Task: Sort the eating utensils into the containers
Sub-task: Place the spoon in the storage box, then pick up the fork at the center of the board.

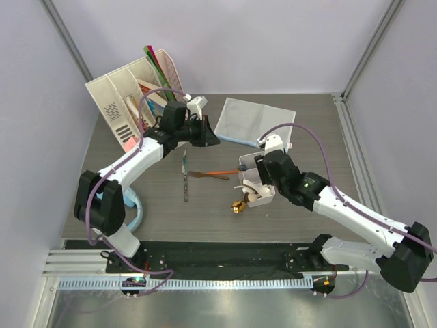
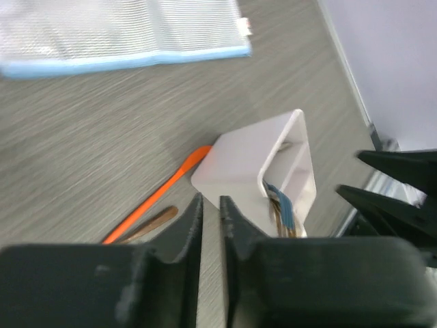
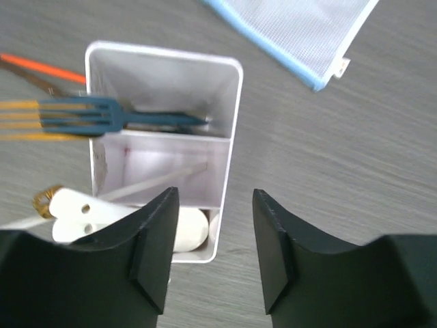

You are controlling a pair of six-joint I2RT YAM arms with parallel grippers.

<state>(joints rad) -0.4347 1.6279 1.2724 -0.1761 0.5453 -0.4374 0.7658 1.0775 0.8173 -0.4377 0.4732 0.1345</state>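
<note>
Right gripper point(image 3: 215, 208) hangs right over the box point(image 3: 171, 85), jaws well apart and empty, while the left gripper point(image 2: 210, 205) shows just a slit between its fingers, gripping nothing. Right wrist view looks inside: blue fork point(image 3: 89, 116) across the far compartment, tines poking out over the wall, white spoons point(image 3: 75, 208) in the near one. The left wrist view catches the orange handle point(image 2: 164, 191) against the box's outside, just ahead of its fingers.
</note>
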